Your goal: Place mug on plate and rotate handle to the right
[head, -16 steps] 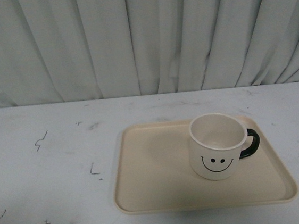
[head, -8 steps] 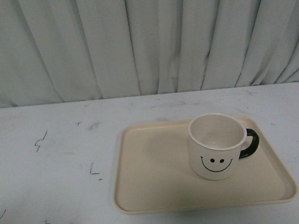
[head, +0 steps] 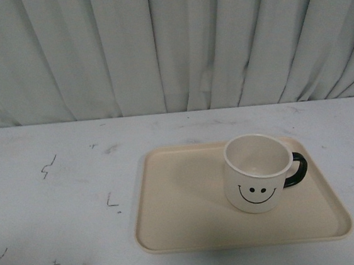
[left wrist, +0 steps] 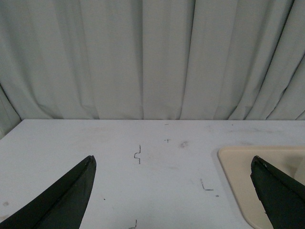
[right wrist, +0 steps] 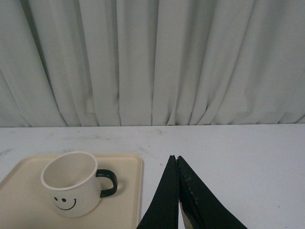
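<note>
White table [head: 59, 214] with dark scuff marks, beige plate [head: 185, 214] lying flat on its right half

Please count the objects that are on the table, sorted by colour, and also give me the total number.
Cream-white round mug with a black smiley face and black loop handle: 1
Beige flat rectangular plastic tray with a low rim, under the mug: 1
Total: 2
</note>
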You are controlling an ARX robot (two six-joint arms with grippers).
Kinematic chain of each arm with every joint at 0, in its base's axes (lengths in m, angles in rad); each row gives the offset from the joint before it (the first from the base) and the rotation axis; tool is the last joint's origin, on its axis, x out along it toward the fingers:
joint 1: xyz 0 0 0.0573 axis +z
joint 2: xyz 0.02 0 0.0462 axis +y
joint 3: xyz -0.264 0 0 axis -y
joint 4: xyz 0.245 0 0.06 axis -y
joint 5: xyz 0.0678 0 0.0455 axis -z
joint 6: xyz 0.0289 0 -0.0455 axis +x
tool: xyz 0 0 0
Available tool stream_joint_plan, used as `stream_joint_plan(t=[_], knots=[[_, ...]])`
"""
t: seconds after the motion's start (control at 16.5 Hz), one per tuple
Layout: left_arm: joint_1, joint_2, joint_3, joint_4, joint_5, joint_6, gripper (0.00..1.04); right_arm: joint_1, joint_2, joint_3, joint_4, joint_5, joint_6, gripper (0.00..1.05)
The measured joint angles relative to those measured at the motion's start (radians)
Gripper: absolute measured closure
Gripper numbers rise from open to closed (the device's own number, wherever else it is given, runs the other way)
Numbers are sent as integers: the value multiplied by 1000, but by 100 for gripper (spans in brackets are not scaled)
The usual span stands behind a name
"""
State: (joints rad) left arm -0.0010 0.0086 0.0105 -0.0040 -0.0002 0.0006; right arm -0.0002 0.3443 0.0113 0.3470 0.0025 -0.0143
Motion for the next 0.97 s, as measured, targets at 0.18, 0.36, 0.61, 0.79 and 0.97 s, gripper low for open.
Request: stream_joint_plan(t=[0.18,0.36,0.61,0.79,0.97], knots=[[0,0,0,0,0,0,7,0,-74,0,-74,0,0,103],[0,0,0,0,0,0,7,0,-133,0,-134,0,0,103],[0,0,0,0,0,0,7,0,-309,0,-357,-2,0,103],[0,0,0,0,1,0,7,0,-340,0,-354,-2,1,103],[0,0,0,0,0,0,7,0,-341,0,-352,-2,0,77]])
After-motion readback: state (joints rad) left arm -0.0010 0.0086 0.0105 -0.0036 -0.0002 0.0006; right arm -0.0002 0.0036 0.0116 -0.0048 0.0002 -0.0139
